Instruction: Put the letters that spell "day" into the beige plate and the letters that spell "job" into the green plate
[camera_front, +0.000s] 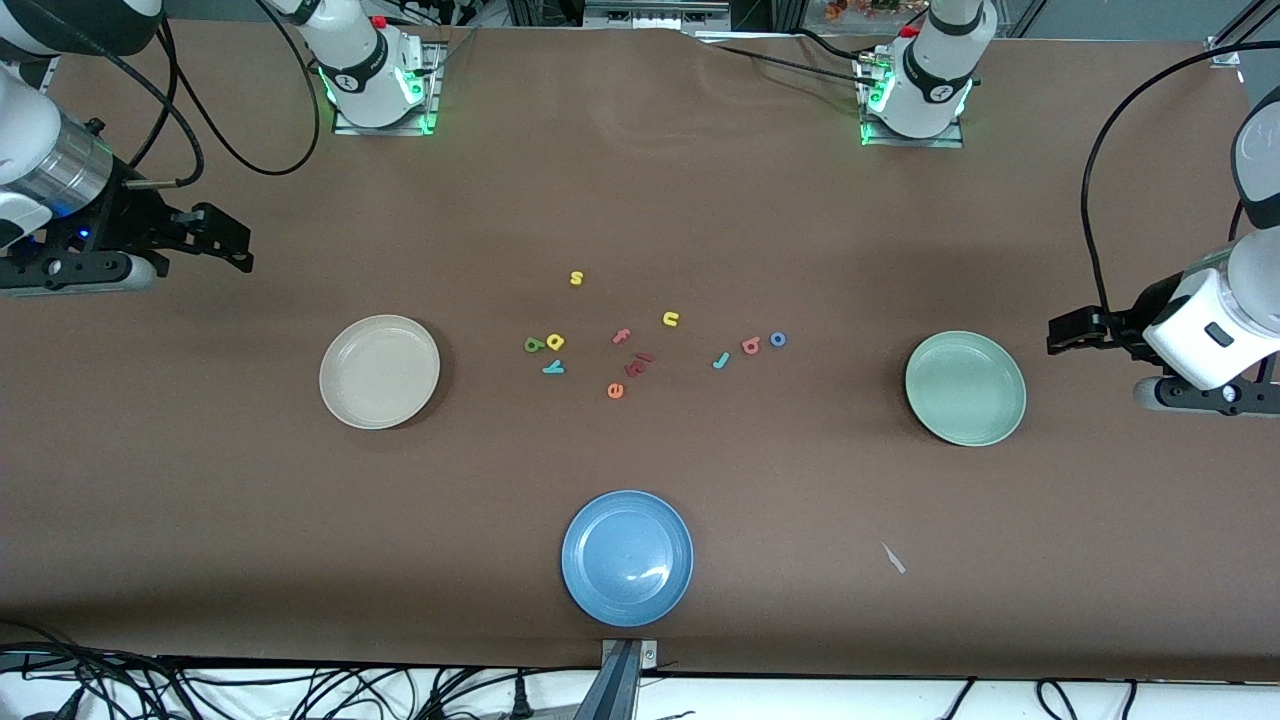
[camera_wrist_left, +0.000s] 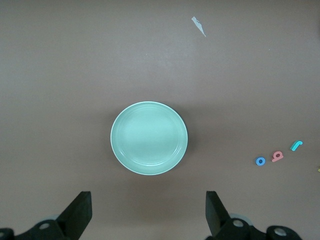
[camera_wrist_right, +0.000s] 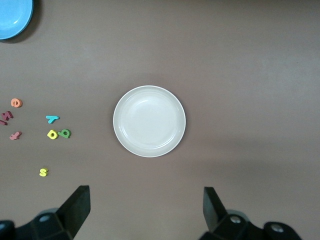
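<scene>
The green "d", yellow "a" and teal "y" lie together mid-table, toward the empty beige plate. Teal "j", salmon "b" and blue "o" form a row toward the empty green plate. My right gripper hangs open over bare table at the right arm's end; its wrist view looks down on the beige plate. My left gripper hangs open at the left arm's end, beside the green plate. Both hold nothing.
A blue plate sits nearer the front camera. Other letters lie among the task ones: yellow "s", yellow "u", salmon "f", orange "e", dark red pieces. A paper scrap lies near the front edge.
</scene>
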